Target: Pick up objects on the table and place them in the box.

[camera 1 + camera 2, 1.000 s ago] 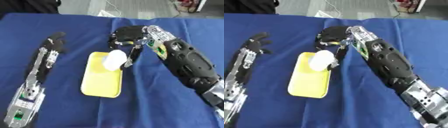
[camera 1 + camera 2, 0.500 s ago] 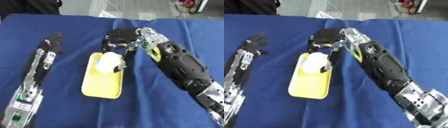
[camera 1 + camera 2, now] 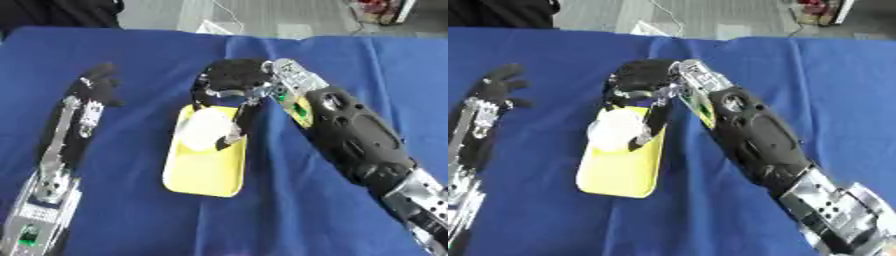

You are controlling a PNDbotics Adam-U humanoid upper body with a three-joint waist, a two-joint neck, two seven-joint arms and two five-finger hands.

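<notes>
The right hand reaches in from the 4 o'clock side and hangs over the far end of the yellow box, a shallow tray-like container lying on the blue-covered surface. Its fingers curl down around a pale, rounded object, which sits in or just above the box's far half; whether it already rests on the box floor cannot be told.

The white object looks light and smooth, perhaps a little slippery (it has no edge or handle to catch), so my judgement is that it is best held across its widest part with thumb and fingers on opposite sides, much as the hand has it. Whether it is soft or stiff cannot be made out. The box looks thin-walled and light and could slide on the cloth if nudged.

The left hand lies toward 9 o'clock, fingers straight and relaxed, well apart from the box.

The right eye view shows the right forearm further down toward the 5 o'clock corner, while the left eye view shows more of the left arm along the 7 o'clock edge.
</notes>
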